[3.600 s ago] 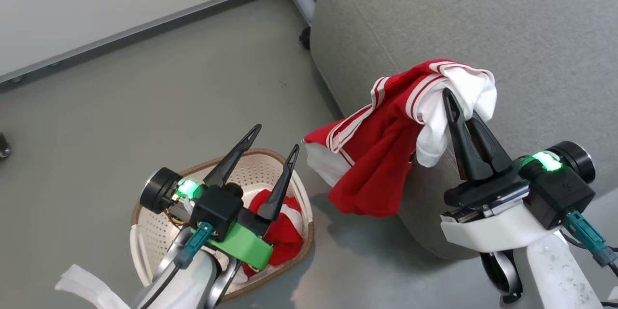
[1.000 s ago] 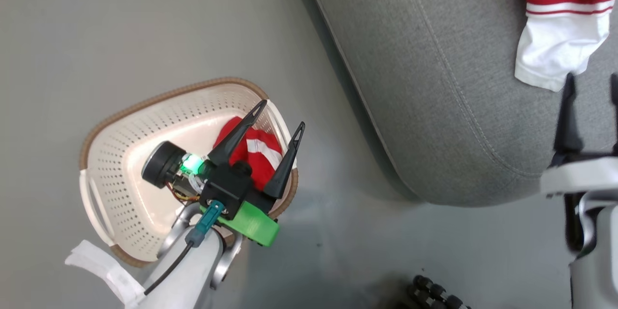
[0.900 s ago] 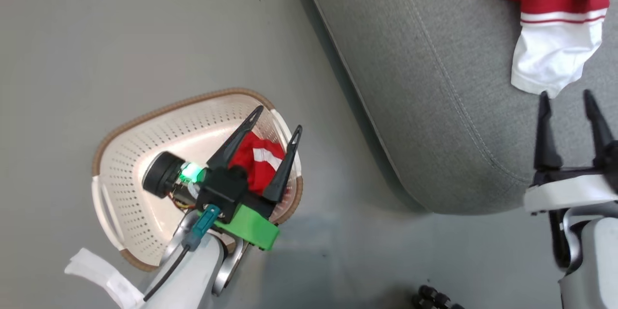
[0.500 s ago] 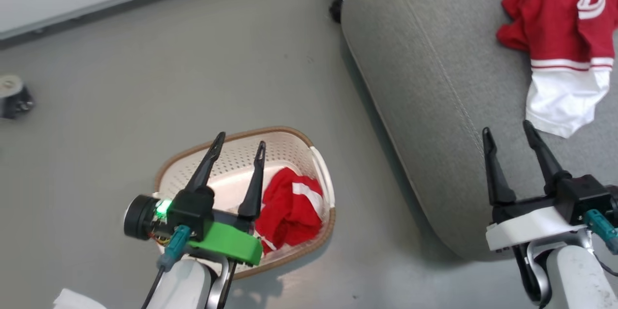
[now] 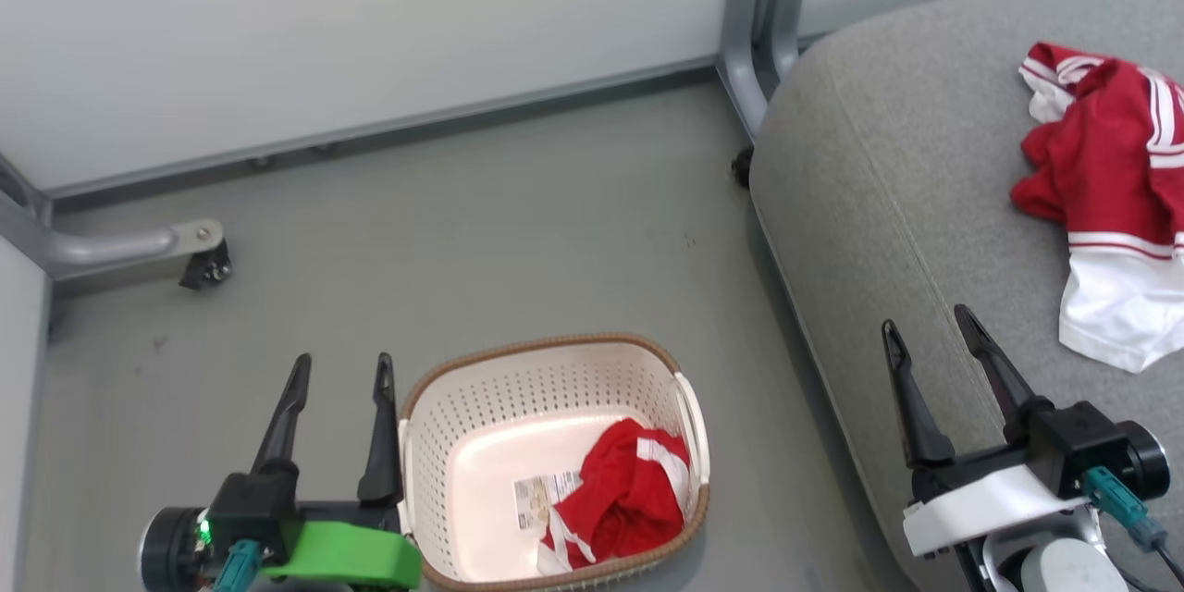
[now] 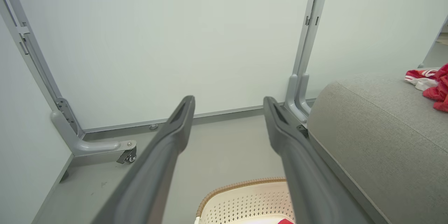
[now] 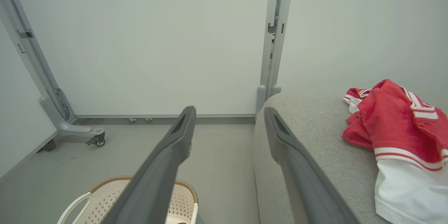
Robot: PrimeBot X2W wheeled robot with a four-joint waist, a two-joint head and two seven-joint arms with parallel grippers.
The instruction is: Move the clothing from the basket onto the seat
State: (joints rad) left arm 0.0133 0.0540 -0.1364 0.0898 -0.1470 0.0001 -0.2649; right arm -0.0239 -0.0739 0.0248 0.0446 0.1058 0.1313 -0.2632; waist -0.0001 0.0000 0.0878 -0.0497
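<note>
change: first garment [image 5: 1105,194] now dropped on seat [image 5: 888,203] | right gripper [image 5: 926,318] wide, empty | left gripper [image 5: 343,357] wide, empty | todo: second garment [image 5: 629,499] in basket [image 5: 518,384]

Grey floor [image 5: 462,231] carries basket [image 5: 518,388] beside seat [image 5: 925,203].

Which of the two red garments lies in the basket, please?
The crumpled garment at the basket's right end; the other garment, showing a large white panel, lies on the grey seat.
</note>
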